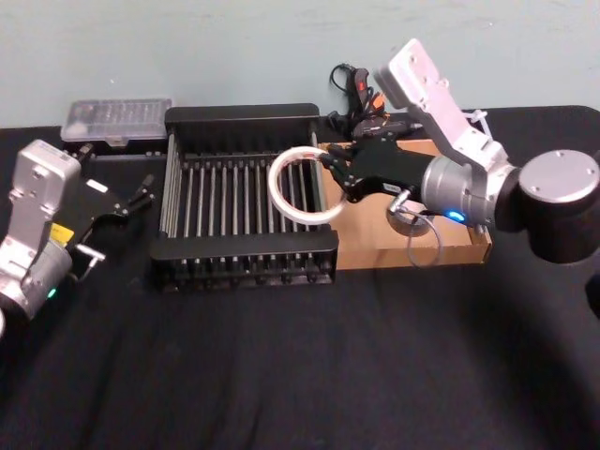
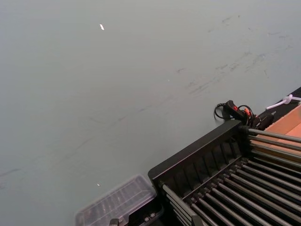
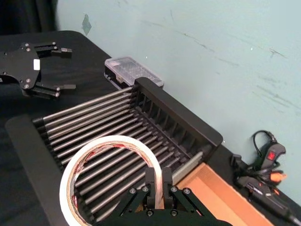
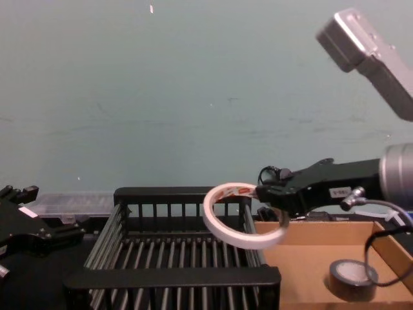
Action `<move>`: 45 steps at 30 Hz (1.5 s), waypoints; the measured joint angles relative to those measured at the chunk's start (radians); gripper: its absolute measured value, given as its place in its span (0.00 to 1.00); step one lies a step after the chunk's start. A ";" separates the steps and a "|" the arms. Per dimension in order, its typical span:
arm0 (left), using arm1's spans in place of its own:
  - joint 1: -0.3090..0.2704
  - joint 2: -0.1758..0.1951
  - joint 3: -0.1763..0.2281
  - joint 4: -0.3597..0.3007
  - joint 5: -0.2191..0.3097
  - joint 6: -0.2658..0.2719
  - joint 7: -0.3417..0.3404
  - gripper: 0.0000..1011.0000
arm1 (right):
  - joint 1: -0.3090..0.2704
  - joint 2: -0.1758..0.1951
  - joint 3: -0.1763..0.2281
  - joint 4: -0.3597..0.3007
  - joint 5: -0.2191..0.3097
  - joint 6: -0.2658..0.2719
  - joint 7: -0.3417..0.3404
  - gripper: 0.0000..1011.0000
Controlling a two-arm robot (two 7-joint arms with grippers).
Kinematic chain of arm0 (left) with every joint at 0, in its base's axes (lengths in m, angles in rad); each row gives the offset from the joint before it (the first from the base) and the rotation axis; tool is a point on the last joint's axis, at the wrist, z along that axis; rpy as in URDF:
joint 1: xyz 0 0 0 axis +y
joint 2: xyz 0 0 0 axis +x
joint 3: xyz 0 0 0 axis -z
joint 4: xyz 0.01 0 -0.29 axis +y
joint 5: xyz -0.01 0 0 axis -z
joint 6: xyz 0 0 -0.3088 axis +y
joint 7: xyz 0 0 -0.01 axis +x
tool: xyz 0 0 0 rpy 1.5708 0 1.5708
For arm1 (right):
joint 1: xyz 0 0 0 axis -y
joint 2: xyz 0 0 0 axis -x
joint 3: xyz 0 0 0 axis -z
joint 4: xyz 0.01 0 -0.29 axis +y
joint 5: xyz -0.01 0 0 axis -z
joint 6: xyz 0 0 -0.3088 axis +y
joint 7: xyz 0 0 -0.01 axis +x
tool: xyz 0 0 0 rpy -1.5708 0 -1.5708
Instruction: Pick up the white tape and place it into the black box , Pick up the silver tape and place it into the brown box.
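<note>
Right tool (image 1: 330,176) pinches the white tape (image 1: 302,187) by its rim, one finger inside the ring and one outside, seen clearly in the right wrist view (image 3: 157,188). Ring is tilted, hanging in air over the right end of the black box (image 1: 246,117), near the wall shared with the brown box (image 1: 450,246). Chest view puts the roll (image 4: 235,216) above the slatted bottom, not touching bars or rim. Rim grip makes sense: hollow centre gives the inner finger room, and the roll can drop flat once released.

Judgement: carry step nearly done, tape is already over the crate; next move is likely lower a bit and let go. Risk: tape sits close to the right wall, so it could catch the rim or land on edge and roll.

Silver tape (image 4: 352,279) lies flat inside the brown box, under the right arm, near the front right corner in the head view (image 1: 409,221). So second half of task looks already satisfied.

Left tool (image 1: 131,200) is parked off the left side of the crate, low over the black tabletop (image 1: 300,366), fingers spread, holding nothing; the right wrist view shows it too (image 3: 47,68). Clear plastic case (image 1: 116,120) behind the crate's left corner, not involved.
</note>
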 joint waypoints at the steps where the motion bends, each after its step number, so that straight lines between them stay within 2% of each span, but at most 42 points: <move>1: 0.000 0.000 0.000 0.000 0.000 0.000 0.000 0.99 | 0.006 -0.004 -0.003 0.009 -0.002 -0.002 0.001 0.09; 12: 0.000 0.000 0.000 0.000 0.000 0.000 0.000 0.99 | 0.075 -0.067 -0.041 0.123 -0.038 -0.032 0.014 0.09; 25: 0.000 0.000 0.000 0.000 0.000 0.000 0.000 0.99 | 0.124 -0.125 -0.076 0.226 -0.069 -0.041 0.033 0.09; 35: 0.000 0.000 0.000 0.000 0.000 0.000 0.000 0.99 | 0.135 -0.146 -0.086 0.269 -0.083 -0.038 0.041 0.09; 45: 0.000 0.000 0.000 0.000 0.000 0.000 0.000 0.99 | 0.136 -0.154 -0.089 0.282 -0.094 -0.034 0.039 0.09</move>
